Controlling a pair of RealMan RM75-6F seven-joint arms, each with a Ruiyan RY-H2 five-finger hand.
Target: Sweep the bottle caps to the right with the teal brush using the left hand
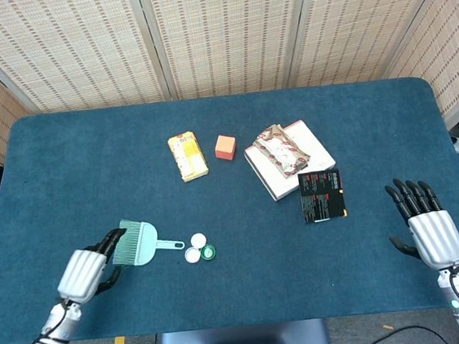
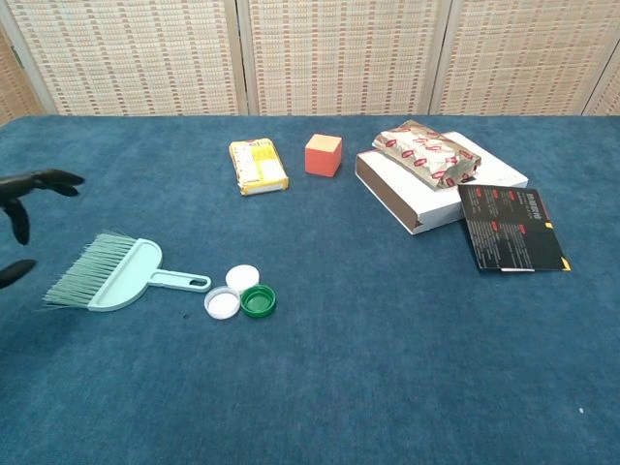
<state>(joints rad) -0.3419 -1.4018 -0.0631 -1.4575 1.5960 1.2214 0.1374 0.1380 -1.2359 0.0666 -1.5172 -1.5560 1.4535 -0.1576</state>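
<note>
- The left hand (image 1: 86, 272) is hovering just left of the teal plastic brush (image 1: 139, 243), fingers spread wide and holding nothing; the chest view is showing only its dark fingertips (image 2: 27, 186) at the frame's edge
- The brush is lying flat on the blue felt table (image 1: 88, 154), bristles pointing left, handle pointing right toward the bottle caps
- Two white bottle caps (image 2: 232, 290) and one green bottle cap (image 2: 259, 301) are clustering just beside the handle tip
- The right hand (image 1: 427, 227) is appearing in the head view alone; it is hovering near the table's right edge, fingers wide apart and holding nothing
</note>
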